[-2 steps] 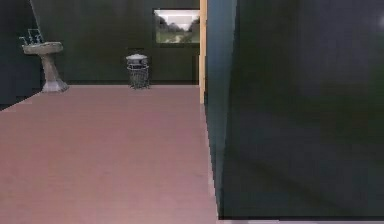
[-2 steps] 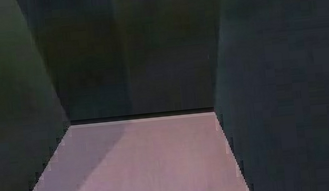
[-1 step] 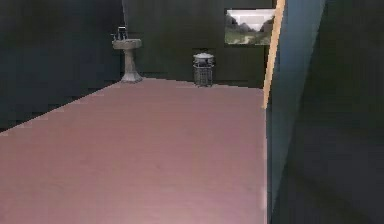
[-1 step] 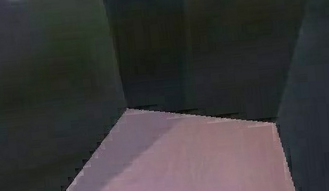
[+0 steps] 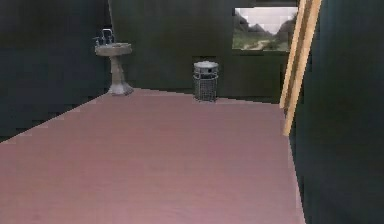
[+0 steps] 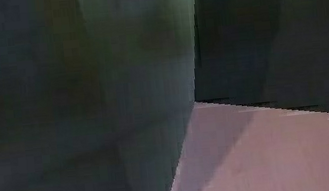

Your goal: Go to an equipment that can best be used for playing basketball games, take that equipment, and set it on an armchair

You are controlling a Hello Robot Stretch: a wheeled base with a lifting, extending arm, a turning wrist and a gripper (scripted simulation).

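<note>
1. Looking ahead, we see a pale pedestal sink (image 5: 118,60) at the forward view's left, against a dark wall (image 5: 50,60).
2. Right of it, a grey mesh bin (image 5: 205,81) stands on the pinkish floor (image 5: 150,160) by the back wall.
3. Farther right hangs a landscape picture (image 5: 262,29), touching a pale wooden post (image 5: 297,65).
4. In the arm side view, a dark wall corner (image 6: 123,97) stands left, with floor at the right.
5. We cannot tell the gripper's state, nor where the basketball is.
</note>
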